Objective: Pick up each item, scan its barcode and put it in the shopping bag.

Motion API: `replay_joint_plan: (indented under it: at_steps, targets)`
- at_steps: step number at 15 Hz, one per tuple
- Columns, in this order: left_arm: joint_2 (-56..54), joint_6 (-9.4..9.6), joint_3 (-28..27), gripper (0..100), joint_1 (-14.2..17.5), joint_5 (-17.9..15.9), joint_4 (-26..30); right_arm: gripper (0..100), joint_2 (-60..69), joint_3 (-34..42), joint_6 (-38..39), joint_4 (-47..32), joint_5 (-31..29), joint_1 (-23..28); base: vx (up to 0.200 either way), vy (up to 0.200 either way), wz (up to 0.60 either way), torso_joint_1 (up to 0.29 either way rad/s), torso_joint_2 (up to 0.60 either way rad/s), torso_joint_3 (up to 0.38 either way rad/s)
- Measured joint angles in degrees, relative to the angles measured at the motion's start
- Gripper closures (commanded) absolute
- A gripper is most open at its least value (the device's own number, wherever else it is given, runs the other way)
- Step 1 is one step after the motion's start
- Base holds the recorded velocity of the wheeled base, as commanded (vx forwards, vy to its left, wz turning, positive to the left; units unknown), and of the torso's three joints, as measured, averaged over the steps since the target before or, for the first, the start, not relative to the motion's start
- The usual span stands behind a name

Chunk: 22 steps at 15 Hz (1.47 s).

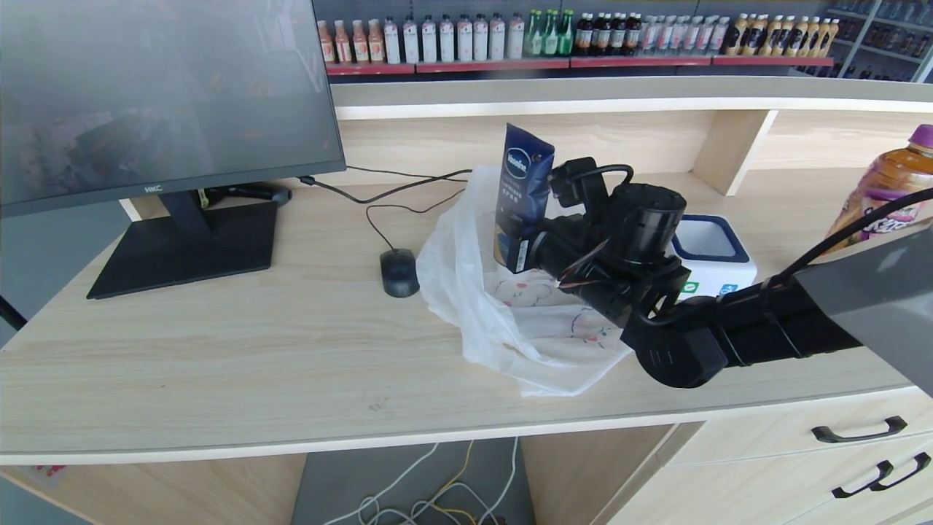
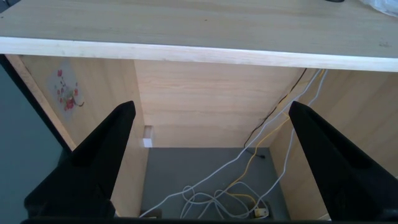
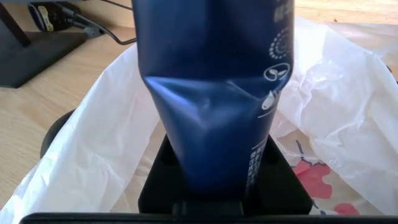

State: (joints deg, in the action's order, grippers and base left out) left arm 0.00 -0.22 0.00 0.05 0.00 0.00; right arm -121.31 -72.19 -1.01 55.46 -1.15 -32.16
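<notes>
A dark blue tube [image 1: 525,186] stands upright in my right gripper [image 1: 519,248], which is shut on its lower end. It hangs over the open mouth of the white plastic shopping bag [image 1: 510,321] lying on the counter. In the right wrist view the blue tube [image 3: 214,87] stands squeezed between the dark fingers [image 3: 155,180], with the bag [image 3: 106,130] spread out beneath. My left gripper [image 2: 208,155] is open in front of and above the counter's front edge [image 2: 186,53], with nothing between its fingers.
A black mouse [image 1: 399,272] lies just left of the bag, with a monitor [image 1: 160,95] at the far left. A white and blue scanner box [image 1: 711,255] sits behind my right arm. An orange drink bottle [image 1: 885,186] stands at the right. Cables [image 2: 236,186] hang under the counter.
</notes>
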Motion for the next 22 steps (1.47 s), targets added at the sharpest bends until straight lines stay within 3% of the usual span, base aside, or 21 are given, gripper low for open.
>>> replay_joint_plan:
  at_steps: [16,22]
  targets:
    - [0.0,-0.02,0.0,0,0.0,0.0,0.0,0,0.7,0.0,-0.3,0.0,-0.2,0.3,0.0,0.0,0.0,0.0,0.0,0.0]
    - [0.0,-0.02,0.0,0,0.0,0.0,0.0,0,2.6,4.2,-1.3,5.9,-0.2,0.3,0.0,0.0,0.0,0.0,0.0,0.0]
